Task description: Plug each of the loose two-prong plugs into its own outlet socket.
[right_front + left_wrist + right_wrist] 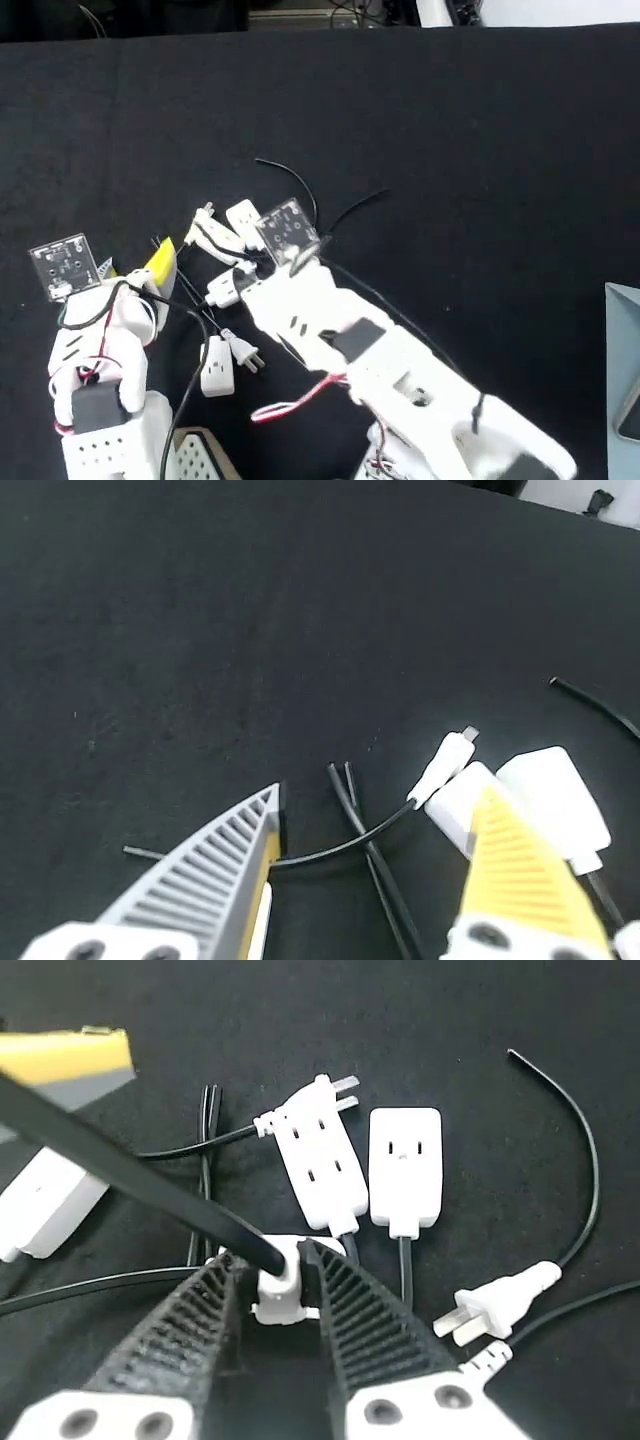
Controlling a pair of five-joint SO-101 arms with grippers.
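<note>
Up close, right claw [268, 1258] pinches white plug [279, 1296].

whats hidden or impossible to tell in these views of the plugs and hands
1. Right wrist view: the white piece in the right hand is mostly covered by its fingers and a black cable; plug or socket, unclear.
2. High view: the right arm hides that grip.
3. Left wrist view: the yellow finger of the left hand covers part of the white block; no slots or prongs can be made out.
</note>
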